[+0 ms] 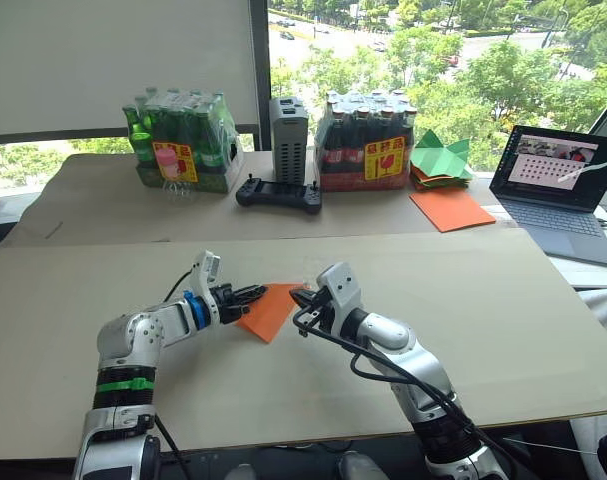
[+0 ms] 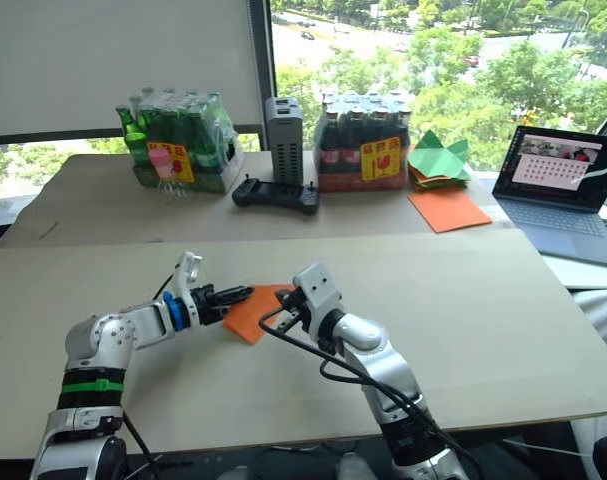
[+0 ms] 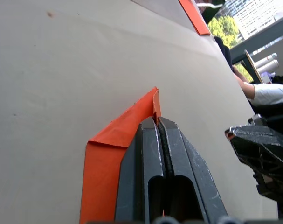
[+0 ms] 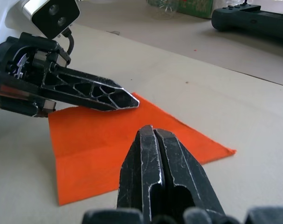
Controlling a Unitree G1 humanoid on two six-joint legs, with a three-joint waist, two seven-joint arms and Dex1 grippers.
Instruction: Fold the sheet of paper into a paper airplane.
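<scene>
The sheet of paper (image 1: 271, 310) is bright orange, folded to a pointed shape, and lies flat on the tan table (image 1: 483, 320) in the middle. My left gripper (image 1: 255, 292) comes in from the left, shut, its fingers (image 3: 146, 158) pinching the paper's edge with the tips at a raised folded corner (image 3: 155, 99). My right gripper (image 1: 303, 297) is shut too, hovering at the paper's right tip, above the paper's (image 4: 94, 144) near edge in the right wrist view. In that view the left gripper's fingers (image 4: 92, 91) lie along the far edge.
At the back stand a pack of green bottles (image 1: 183, 140), a grey box (image 1: 288, 140), a black controller (image 1: 278, 192) and a pack of dark bottles (image 1: 368, 140). Green paper shapes (image 1: 441, 160), a larger orange sheet (image 1: 451, 208) and a laptop (image 1: 563, 180) are back right.
</scene>
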